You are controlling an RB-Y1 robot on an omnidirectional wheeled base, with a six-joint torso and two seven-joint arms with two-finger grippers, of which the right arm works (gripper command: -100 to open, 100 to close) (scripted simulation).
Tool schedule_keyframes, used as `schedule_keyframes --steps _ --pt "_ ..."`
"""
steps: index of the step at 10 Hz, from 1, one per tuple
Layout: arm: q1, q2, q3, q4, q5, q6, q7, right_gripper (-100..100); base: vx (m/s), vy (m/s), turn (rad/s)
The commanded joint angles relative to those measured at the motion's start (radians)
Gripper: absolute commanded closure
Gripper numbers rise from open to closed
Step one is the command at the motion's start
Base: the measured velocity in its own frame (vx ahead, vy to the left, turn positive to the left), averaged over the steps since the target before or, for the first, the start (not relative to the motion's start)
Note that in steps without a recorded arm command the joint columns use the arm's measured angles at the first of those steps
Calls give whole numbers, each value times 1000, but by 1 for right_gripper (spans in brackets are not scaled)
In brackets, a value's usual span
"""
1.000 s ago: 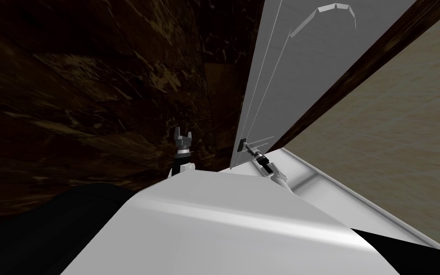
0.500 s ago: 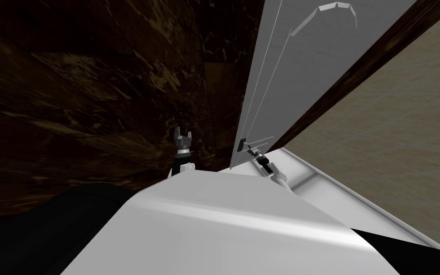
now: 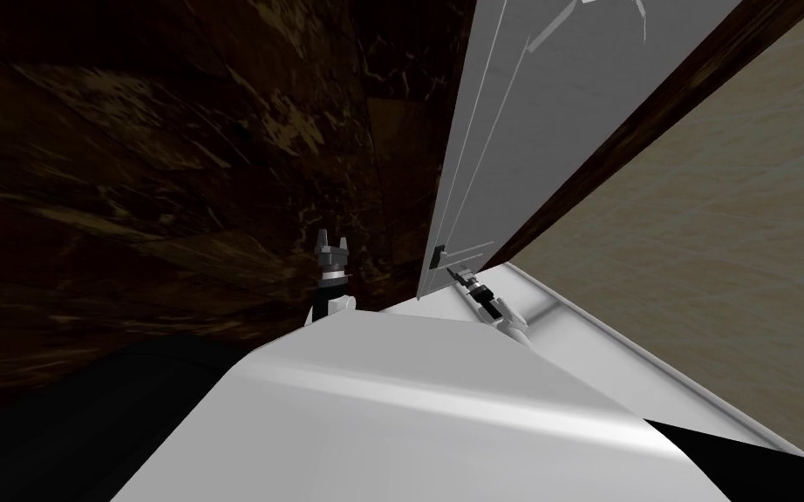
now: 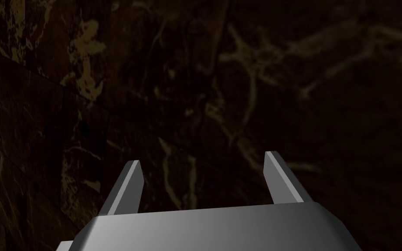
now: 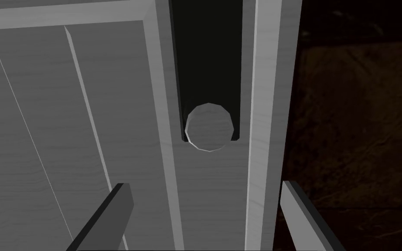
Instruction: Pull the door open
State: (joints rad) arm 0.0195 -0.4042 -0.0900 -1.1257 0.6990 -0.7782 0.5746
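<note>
I am at the reaching step. My right gripper (image 5: 205, 185) points at the pale grey round knob (image 5: 208, 127), its fingers spread wide and holding nothing. The knob is ahead of them, not yet between them. It sits at the end of a narrow dark plate (image 5: 206, 65) on the grey panelled door (image 5: 65, 130), close to the door's free edge. Beyond that edge is a dark brown marbled surface (image 5: 357, 109). My left gripper (image 4: 203, 159) is well apart from the knob, facing the same marbled surface, also spread and empty. Next, I judge, I must ease forward until both blades flank the knob, close firmly, then draw back along the door's swing.
</note>
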Motion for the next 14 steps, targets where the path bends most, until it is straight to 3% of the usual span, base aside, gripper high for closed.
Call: schedule_keyframes --steps 1,12,13,14 --pt "6 -5 1 -4 1 -7 -5 -100 -156 -37 -39" --pt "-26 23 -6 20 -5 26 24 -100 94 30 33" --pt "-26 23 -6 20 -5 26 24 100 -56 -35 7" --pt "-26 23 -6 20 -5 26 24 100 -25 -14 0"
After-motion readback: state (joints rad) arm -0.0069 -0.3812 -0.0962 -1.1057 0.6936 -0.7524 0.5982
